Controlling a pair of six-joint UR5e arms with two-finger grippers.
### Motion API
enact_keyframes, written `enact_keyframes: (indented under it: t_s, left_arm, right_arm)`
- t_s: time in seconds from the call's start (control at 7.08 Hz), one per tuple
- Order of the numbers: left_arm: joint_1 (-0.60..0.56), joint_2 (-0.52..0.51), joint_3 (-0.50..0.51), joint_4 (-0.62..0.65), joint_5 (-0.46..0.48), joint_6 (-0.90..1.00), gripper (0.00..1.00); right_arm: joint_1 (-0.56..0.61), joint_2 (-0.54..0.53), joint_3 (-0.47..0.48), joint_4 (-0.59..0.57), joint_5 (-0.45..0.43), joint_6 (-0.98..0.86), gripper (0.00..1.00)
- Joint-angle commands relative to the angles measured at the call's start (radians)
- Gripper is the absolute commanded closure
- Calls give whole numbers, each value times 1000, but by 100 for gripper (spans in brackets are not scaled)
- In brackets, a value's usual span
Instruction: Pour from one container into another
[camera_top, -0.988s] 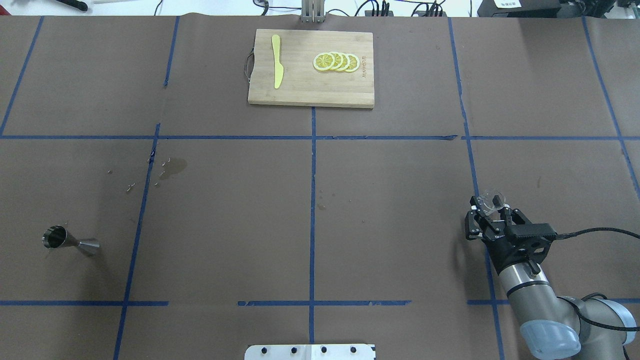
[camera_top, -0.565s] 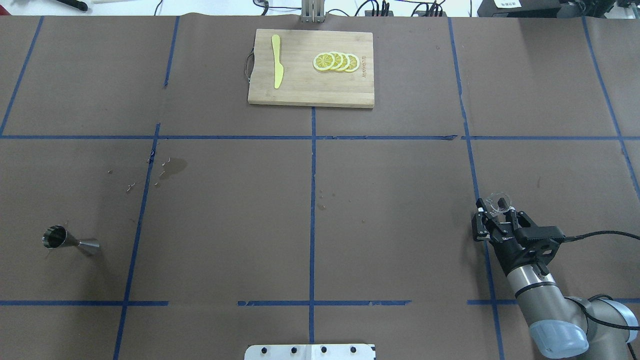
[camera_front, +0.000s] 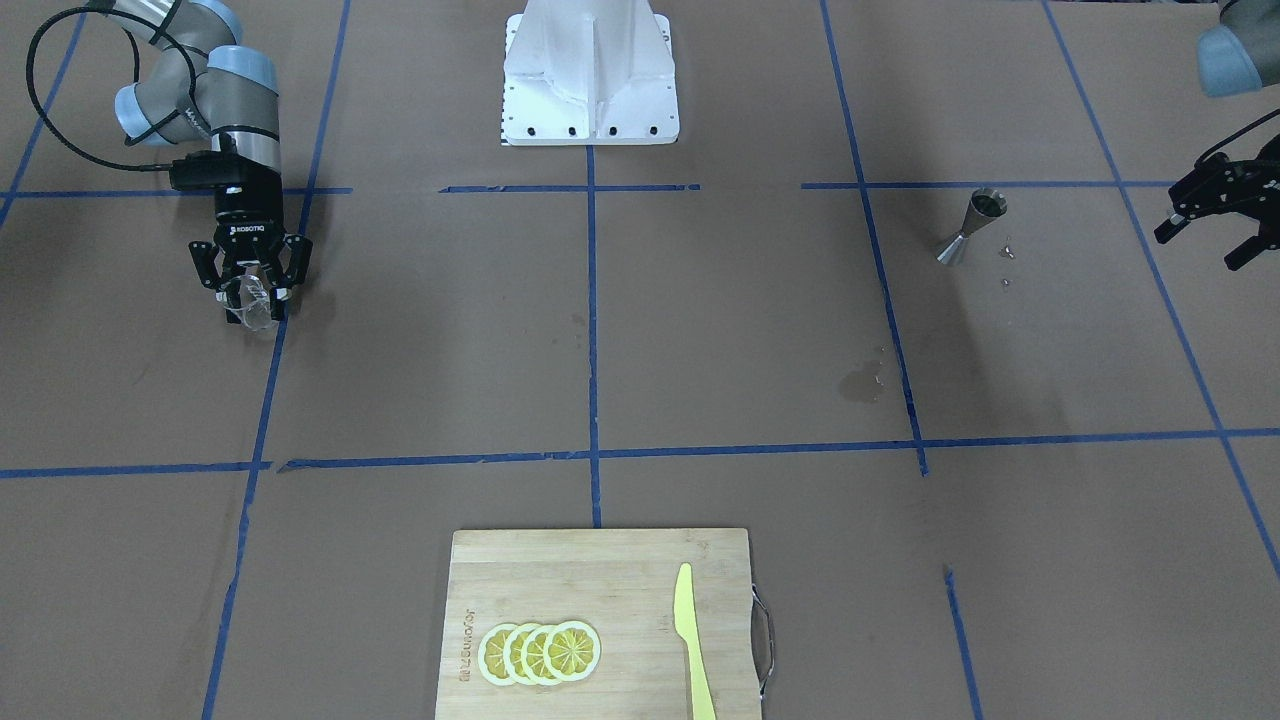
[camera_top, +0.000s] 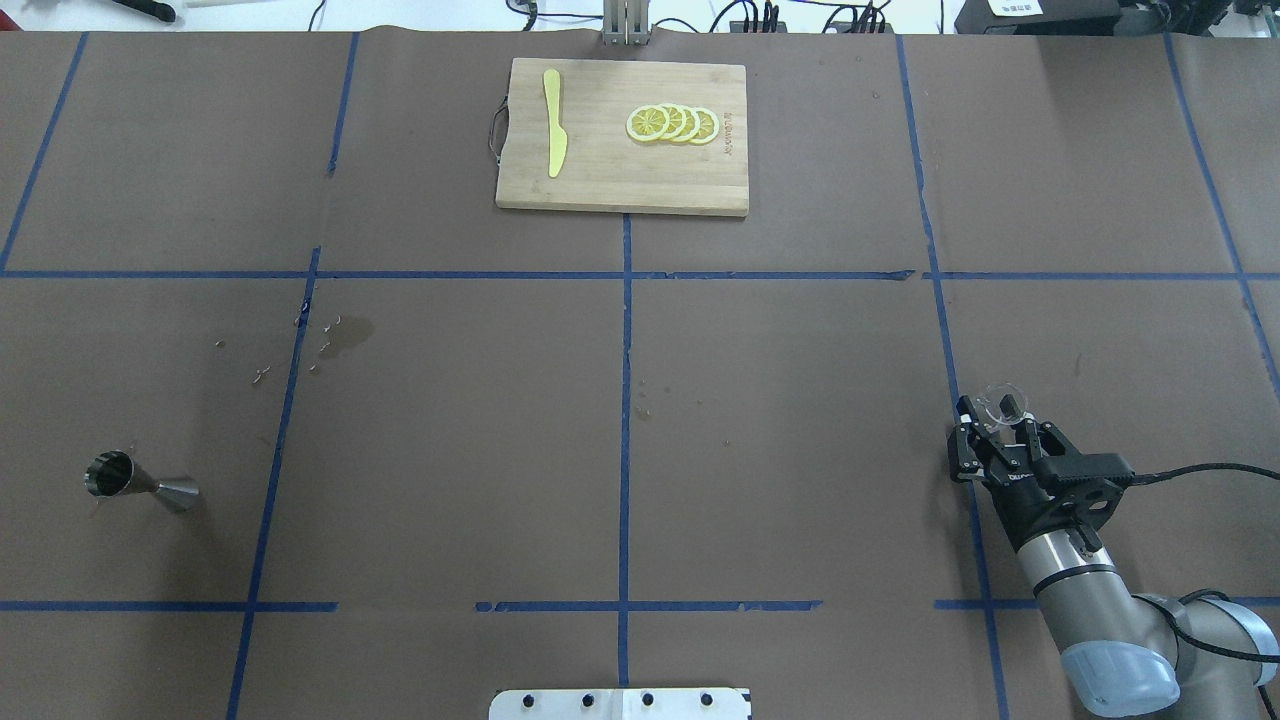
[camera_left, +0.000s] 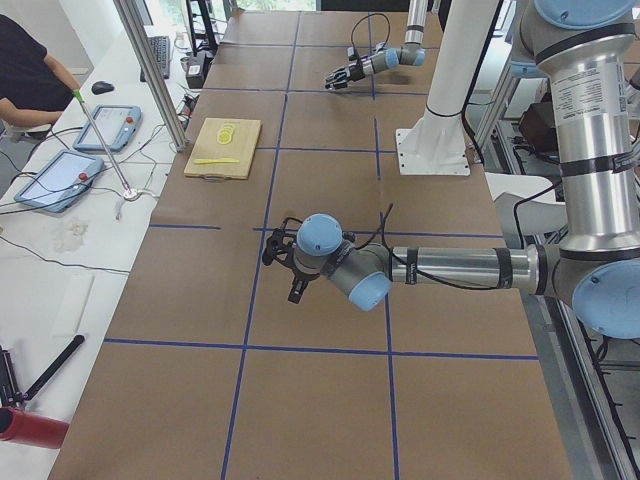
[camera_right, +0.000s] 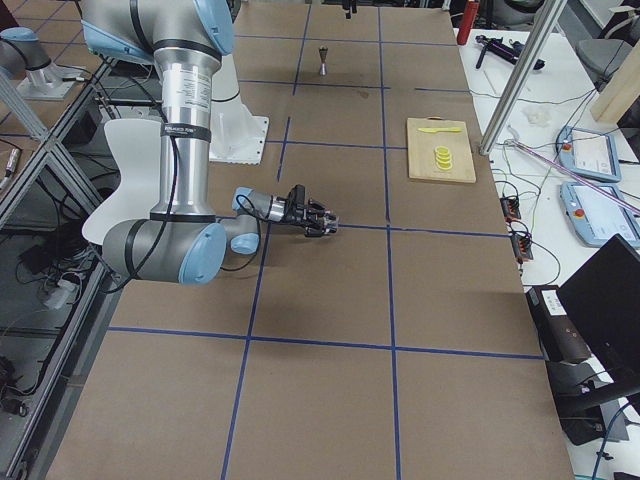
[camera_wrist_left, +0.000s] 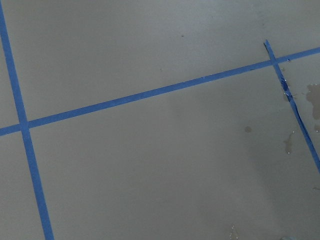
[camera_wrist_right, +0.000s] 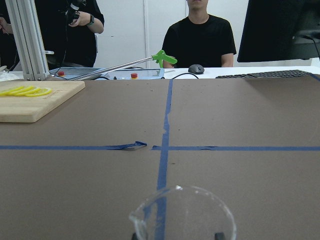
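The small clear glass cup (camera_top: 1000, 402) sits between the fingers of the right gripper (camera_top: 998, 420), on the robot's right side of the table (camera_top: 780, 400) and close to the robot's edge, over a blue tape line (camera_top: 945, 330). The right wrist view shows its round rim from just behind, roughly level, with the pouring lip (camera_wrist_right: 136, 218) at the left of the rim. The tape line shows straight through the glass, and I cannot tell whether it holds any liquid. The right gripper's fingers are closed in on the cup's sides and grip it. The arm reaches out low and nearly level over the table, and whether the cup's base touches the paper cannot be told.

The steel jigger (camera_top: 140, 483) stands upright on one cone far off on the robot's left side, well apart from the cup. Its upper cone is open to the top. The inside looks dark, so its contents are unclear. A few small droplets (camera_front: 1007, 252) lie just beside it. The left gripper (camera_front: 1203, 248) hangs near the jigger, towards the table's end, with its fingers spread wide and holding nothing.

Further out, a wet stain (camera_top: 352, 334) marks the paper. At the far edge lies a bamboo cutting board (camera_top: 620, 185) with overlapping lemon slices (camera_top: 672, 124) and a yellow knife (camera_top: 553, 125).
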Motion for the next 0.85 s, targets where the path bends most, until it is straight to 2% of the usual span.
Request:
enact_keyframes:
  t_s: [0.0, 0.14, 0.42, 0.71]
  left_arm:
    - [-1, 0, 0, 0, 0, 0, 0]
    - [-1, 0, 0, 0, 3, 0, 0]
    - [-1, 0, 0, 0, 5, 0, 0]
    - [-2, 2, -2, -2, 5, 0, 0]
  right_arm:
    - [-1, 1, -7, 1, -11, 0, 50]
    - [-4, -1, -11, 11, -13, 0, 42]
    - [-9, -1, -61, 92, -14, -2, 41]
    - [-7, 1, -59, 94, -14, -9, 40]
